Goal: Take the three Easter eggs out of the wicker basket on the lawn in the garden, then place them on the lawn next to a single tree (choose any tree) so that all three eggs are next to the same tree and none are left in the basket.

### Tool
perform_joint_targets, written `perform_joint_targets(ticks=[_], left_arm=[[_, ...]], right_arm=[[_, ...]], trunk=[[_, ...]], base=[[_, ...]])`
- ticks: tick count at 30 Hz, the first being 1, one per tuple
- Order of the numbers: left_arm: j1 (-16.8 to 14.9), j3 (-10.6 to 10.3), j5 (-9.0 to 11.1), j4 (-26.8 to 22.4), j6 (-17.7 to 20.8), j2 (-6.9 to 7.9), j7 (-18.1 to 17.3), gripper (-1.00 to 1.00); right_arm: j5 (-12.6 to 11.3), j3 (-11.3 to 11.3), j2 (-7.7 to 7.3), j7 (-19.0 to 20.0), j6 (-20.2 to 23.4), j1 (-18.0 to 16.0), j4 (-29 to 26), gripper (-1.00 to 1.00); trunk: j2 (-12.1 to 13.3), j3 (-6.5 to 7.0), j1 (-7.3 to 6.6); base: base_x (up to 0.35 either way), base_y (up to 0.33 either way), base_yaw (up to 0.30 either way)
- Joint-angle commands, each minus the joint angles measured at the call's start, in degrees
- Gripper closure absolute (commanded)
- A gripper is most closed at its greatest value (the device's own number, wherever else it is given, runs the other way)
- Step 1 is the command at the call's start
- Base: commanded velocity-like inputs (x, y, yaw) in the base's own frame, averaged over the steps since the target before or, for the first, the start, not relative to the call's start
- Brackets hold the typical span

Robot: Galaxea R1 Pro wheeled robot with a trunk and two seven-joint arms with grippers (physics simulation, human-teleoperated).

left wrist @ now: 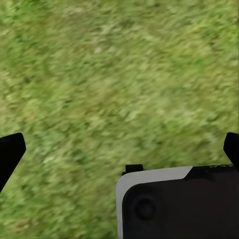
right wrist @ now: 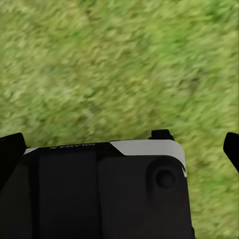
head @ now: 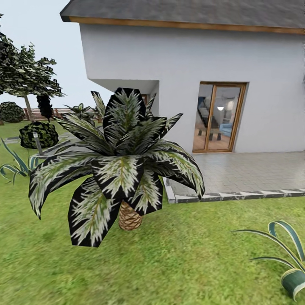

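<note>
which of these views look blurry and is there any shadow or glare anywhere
Head view: sharp, flat even light, no glare; the short palm casts no clear shadow on the lawn. Left wrist view: the grass is soft and smeared; the left gripper fingertips are dark at the edges. Right wrist view: the same blur beyond the right gripper.

Palm (head: 123, 169) on lawn (head: 178, 254) ahead, house (head: 190, 72) behind, paving (head: 241, 173) at right

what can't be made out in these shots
- Head view: the short palm hides the lawn and paving behind its fronds.
- Head view: the striped plant is cut off by the right edge.
- Head view: the room behind the glass door is too small to read.
- Left wrist view: the fingertips are cut by the edges; the grass is blurred.
</note>
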Motion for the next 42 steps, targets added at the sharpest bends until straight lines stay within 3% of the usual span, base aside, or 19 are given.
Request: perform_joint_targets(ticks=[1,42], left_arm=[[-0.02,-0.24,-0.02,0.05,-0.18,0.02,0.04,-1.00],[-0.02,-0.30,-0.04,0.06,-0.18,0.02,0.04,-1.00]], right_arm=[[-0.02,-0.32,0.05,0.06,0.32,0.01,-0.11,-1.00],[-0.02,-0.33,0.03,0.08,0.35,0.01,-0.11,-1.00]], trunk=[[-0.04,-0.01,0.02],[-0.04,1.11,0.02]], base=[[0.000,0.040,-0.013],[0.032,0.072,-0.008]])
